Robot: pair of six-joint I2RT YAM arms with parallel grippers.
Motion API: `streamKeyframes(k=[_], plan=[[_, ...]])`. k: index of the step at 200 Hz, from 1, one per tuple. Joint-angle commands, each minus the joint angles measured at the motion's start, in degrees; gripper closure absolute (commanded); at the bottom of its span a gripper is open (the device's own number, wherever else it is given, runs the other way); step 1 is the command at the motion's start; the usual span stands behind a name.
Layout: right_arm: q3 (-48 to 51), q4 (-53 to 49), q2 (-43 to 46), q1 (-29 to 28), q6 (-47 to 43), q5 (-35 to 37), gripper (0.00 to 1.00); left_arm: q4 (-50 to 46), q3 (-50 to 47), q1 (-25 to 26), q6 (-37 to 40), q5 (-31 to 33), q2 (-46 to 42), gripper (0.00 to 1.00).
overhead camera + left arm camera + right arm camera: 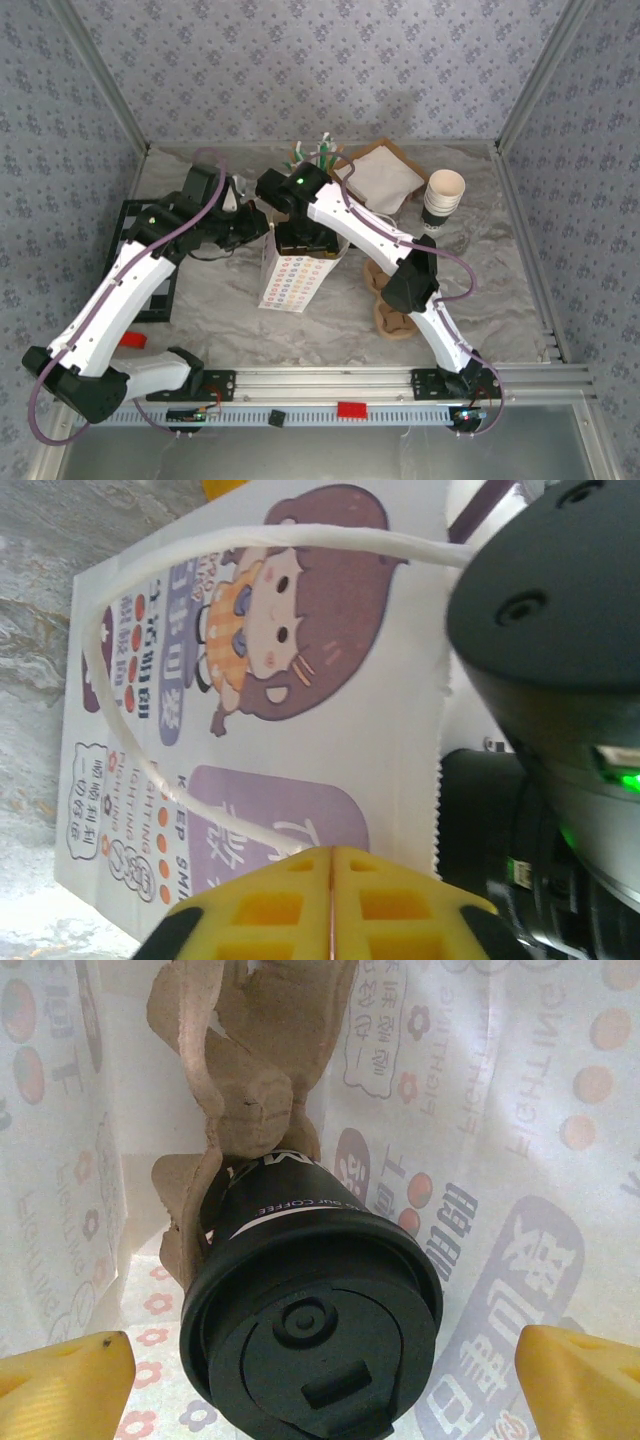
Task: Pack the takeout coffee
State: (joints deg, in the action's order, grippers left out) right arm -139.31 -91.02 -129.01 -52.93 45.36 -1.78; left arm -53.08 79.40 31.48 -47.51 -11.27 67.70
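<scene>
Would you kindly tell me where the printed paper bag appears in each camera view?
Top external: the paper bag stands at centre frame.
Left wrist: its cartoon-girl side spans the middle.
Right wrist: its inner walls surround the black coffee cup.
Shared landmark: the green light on the right arm, seen above the bag from the top camera and right of it from the left wrist.

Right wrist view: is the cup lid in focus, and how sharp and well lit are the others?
Right wrist view: the black lid is sharp, lit softly inside the paper bag; the yellow fingertips are blurred. Left wrist view: the bag print is readable, the left tool, shut on the handle, soft. Top view: even light, faint shadows, no glare.
</scene>
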Motion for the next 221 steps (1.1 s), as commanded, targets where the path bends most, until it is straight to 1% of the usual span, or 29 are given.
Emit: streamKeyframes(k=[1,15,132,190,221], plan=[[-2.1,-2.3,-0.8,-0.3,-0.6,1.8,0.0,-2.0,-1.5,-0.5,0.9,1.5,-1.1,0.96],[-2.4,-2.5,-0.8,-0.1,-0.6,1.8,0.0,-2.1,-2.6,-0.8,0.9,1.5,-1.3,1.0],[-4.8,-3.9,-0.9,-0.7,-0.5,3.0,0.0,-0.8,-8.0,-2.3,0.2,0.6,-2.1,1.0],[-4.8,-4.0,-1.3,-0.7,-0.6,3.5,0.0,-1.1,-7.0,-2.4,0.1,0.1,-3.9,1.0],[-4.7,-3.9,-1.5,-0.7,-0.6,3.5,0.0,-3.5,-4.9,-2.9,0.5,-0.6,-6.4,0.87]])
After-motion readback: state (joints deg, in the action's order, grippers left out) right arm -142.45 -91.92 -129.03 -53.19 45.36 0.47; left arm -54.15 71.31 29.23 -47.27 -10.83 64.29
